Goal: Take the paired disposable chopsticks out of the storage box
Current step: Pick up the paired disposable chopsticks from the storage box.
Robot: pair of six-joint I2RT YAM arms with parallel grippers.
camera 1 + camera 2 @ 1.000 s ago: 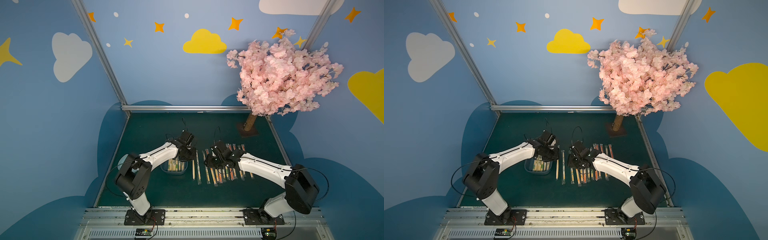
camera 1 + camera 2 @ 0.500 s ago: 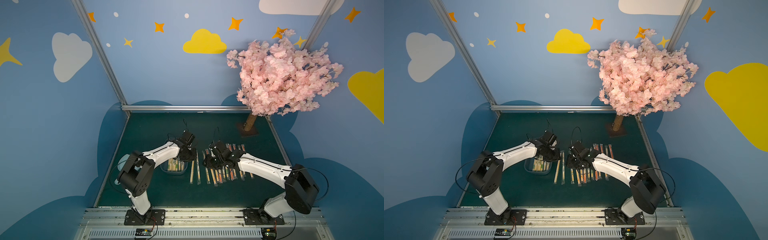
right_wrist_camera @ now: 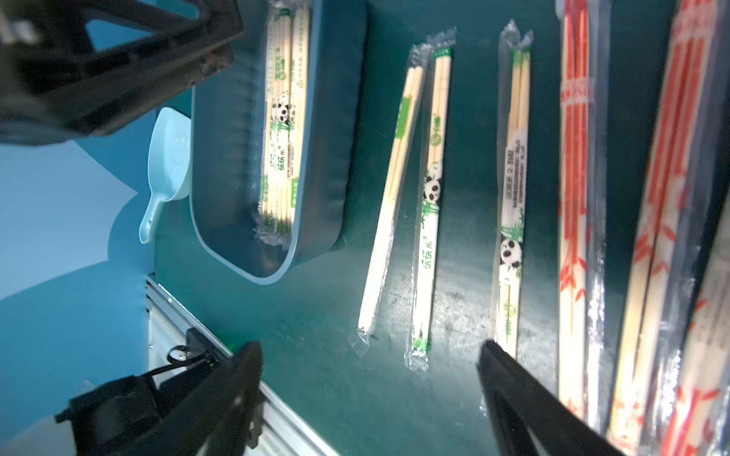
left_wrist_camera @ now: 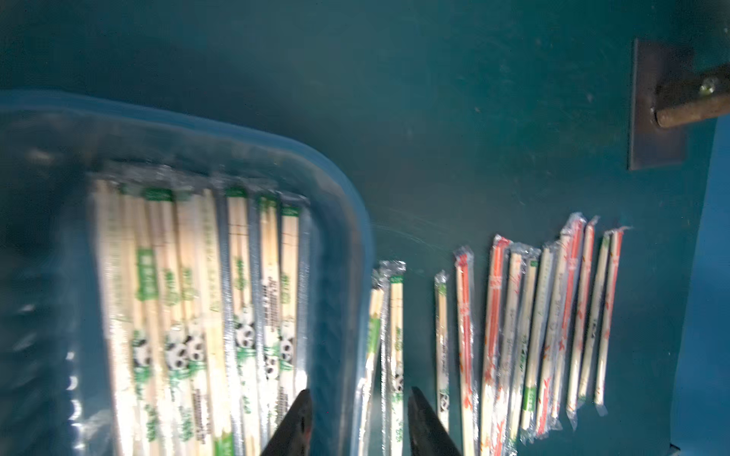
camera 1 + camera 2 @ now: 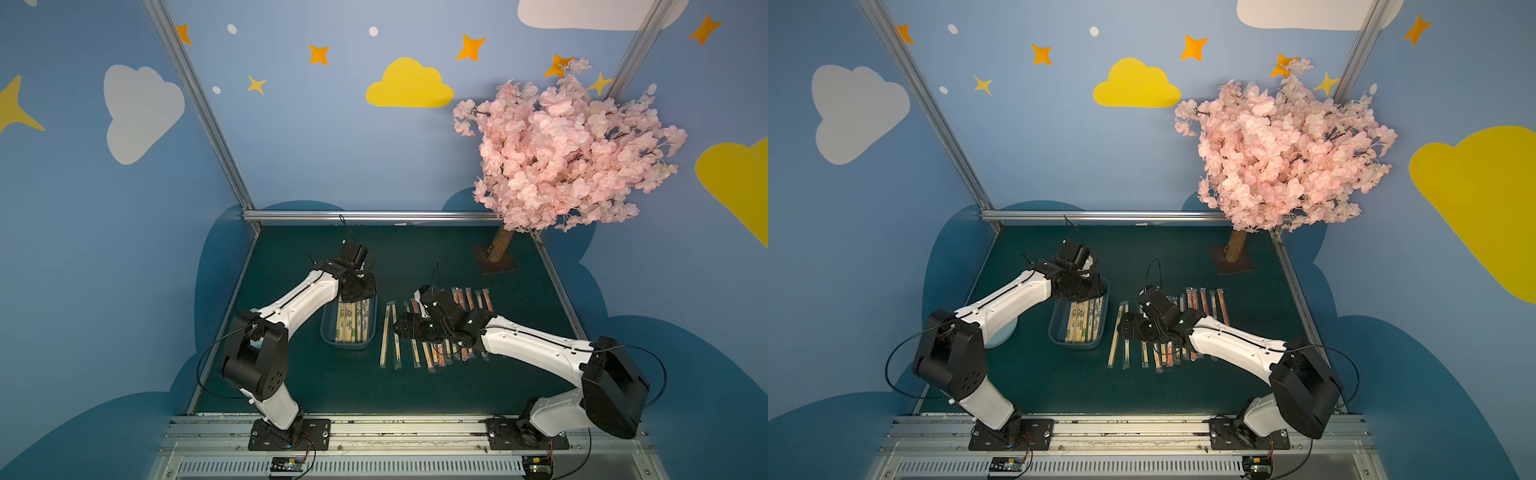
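The storage box (image 5: 332, 338) (image 5: 1055, 336), a bluish clear tub, lies on the green mat with several paired disposable chopsticks (image 5: 353, 322) (image 5: 1084, 322) (image 4: 189, 316) (image 3: 284, 118) in it. My left gripper (image 5: 358, 289) (image 4: 357, 398) hovers over the box's far end. It is open, with the box rim (image 4: 347, 221) below the gap and nothing held. A row of sleeved pairs (image 5: 432, 353) (image 5: 1163, 357) (image 4: 513, 335) lies on the mat right of the box. My right gripper (image 5: 401, 326) (image 3: 371, 351) stands wide open and empty above that row's left end, over two green-printed pairs (image 3: 430, 197).
A pink blossom tree on a brown base plate (image 5: 498, 253) (image 5: 1235, 253) (image 4: 655, 106) stands at the back right. Left of the box lies a light blue scoop (image 5: 1000, 332) (image 3: 166, 158). Metal rails (image 5: 374, 428) edge the mat in front.
Both grippers have opened, the right one wide. A pair now lies slanted on the mat just right of the box, and my left gripper has drawn back over the box's far end.
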